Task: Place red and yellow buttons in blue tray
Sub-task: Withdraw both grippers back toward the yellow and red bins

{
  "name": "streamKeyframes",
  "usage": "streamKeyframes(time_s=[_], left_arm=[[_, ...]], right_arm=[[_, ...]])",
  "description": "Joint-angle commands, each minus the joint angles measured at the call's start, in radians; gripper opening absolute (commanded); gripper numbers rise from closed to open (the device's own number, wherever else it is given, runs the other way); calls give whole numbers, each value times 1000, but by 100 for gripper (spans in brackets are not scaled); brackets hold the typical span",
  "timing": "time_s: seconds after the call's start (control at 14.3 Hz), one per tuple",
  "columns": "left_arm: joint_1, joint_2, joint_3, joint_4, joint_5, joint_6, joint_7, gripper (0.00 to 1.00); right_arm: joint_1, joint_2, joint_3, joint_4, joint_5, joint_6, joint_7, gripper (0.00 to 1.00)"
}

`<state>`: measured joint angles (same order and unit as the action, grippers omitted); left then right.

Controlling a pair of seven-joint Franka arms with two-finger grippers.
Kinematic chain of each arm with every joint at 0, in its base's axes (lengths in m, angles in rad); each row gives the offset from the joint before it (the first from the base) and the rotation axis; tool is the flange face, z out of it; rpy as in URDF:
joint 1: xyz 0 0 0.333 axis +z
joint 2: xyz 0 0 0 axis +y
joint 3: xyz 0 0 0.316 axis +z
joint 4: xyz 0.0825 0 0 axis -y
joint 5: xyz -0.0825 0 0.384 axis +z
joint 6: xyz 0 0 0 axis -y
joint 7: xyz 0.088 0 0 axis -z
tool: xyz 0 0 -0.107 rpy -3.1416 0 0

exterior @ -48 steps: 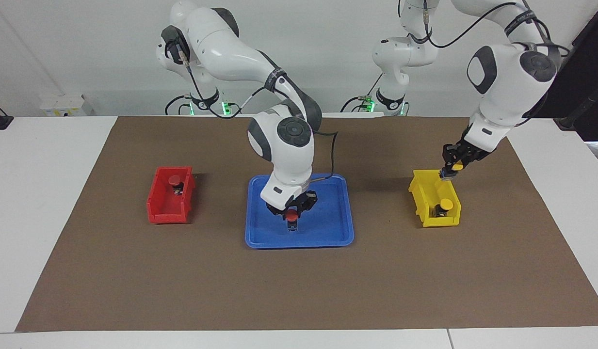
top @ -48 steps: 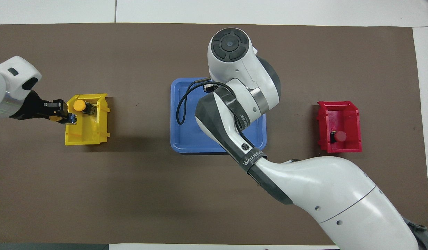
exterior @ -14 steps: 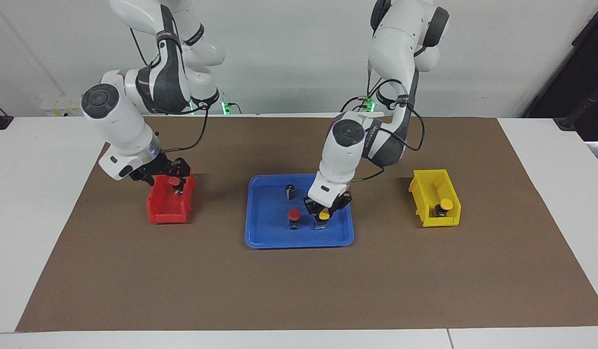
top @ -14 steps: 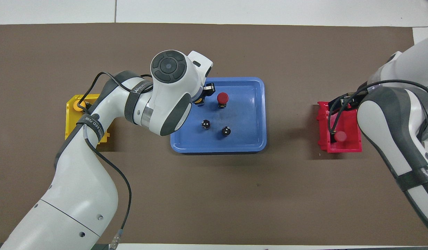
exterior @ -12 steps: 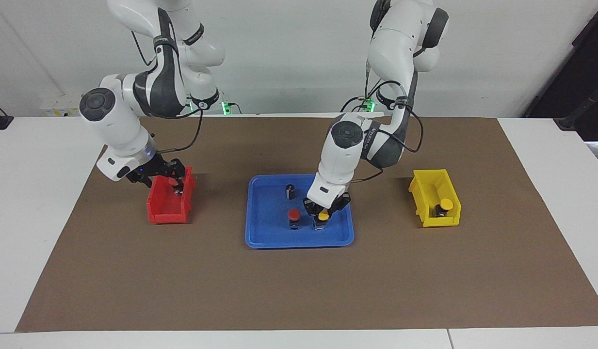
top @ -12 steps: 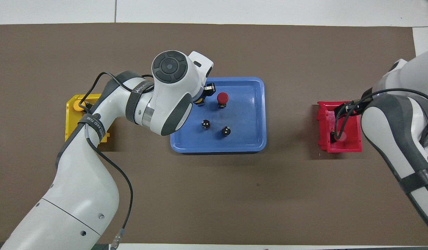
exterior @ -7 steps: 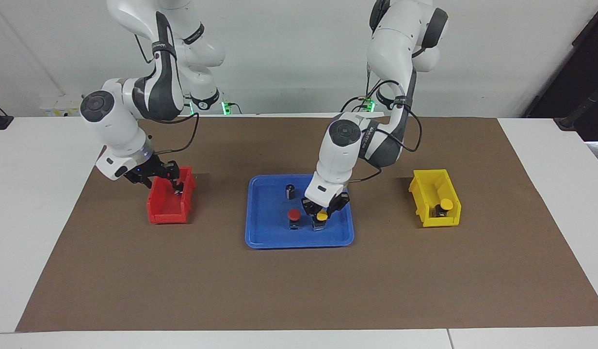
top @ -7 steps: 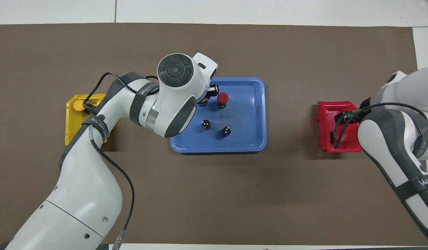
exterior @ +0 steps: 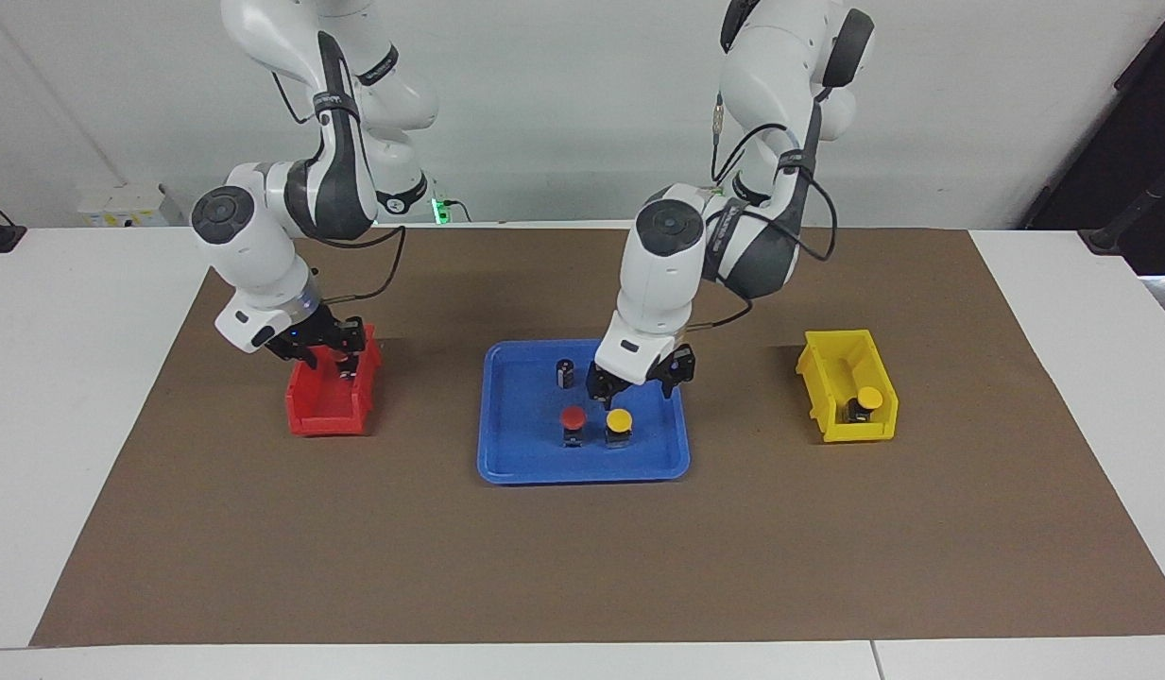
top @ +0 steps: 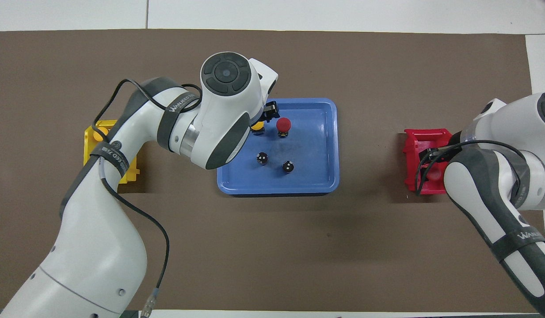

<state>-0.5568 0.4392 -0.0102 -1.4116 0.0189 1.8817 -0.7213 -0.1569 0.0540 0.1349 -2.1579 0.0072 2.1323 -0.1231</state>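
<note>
The blue tray [exterior: 521, 453] lies mid-table and also shows in the overhead view [top: 318, 145]. In it stand a red button [exterior: 572, 417] and, beside it, a yellow button [exterior: 619, 420]; both show from above, red [top: 283, 125] and yellow [top: 257, 127]. My left gripper [exterior: 637, 382] is open and empty just above the yellow button, clear of it. A second yellow button [exterior: 865, 399] sits in the yellow bin [exterior: 828, 373]. My right gripper [exterior: 329, 357] is above the red bin [exterior: 322, 406] and hides the red button there.
Two dark capless cylinders [top: 263, 158] [top: 288, 167] stand in the tray, nearer the robots than the buttons. The red bin sits toward the right arm's end, the yellow bin toward the left arm's end. A brown mat [exterior: 582, 567] covers the table.
My left gripper has let go of the yellow button in the tray, opened and risen. My right gripper has moved above the red bin, over the red button.
</note>
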Motion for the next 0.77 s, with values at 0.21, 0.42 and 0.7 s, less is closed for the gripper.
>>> streamKeyframes(time_s=[0.21, 0.42, 0.7], left_arm=[[289, -209, 1, -247, 12, -49, 383, 100], [423, -227, -1, -334, 3, 63, 552, 100], [465, -316, -1, -593, -8, 331, 586, 95]], right_arm=[[-10, -49, 5, -72, 16, 20, -7, 68], [-10, -59, 5, -94, 16, 24, -10, 68], [-18, -59, 3, -94, 16, 47, -43, 68]])
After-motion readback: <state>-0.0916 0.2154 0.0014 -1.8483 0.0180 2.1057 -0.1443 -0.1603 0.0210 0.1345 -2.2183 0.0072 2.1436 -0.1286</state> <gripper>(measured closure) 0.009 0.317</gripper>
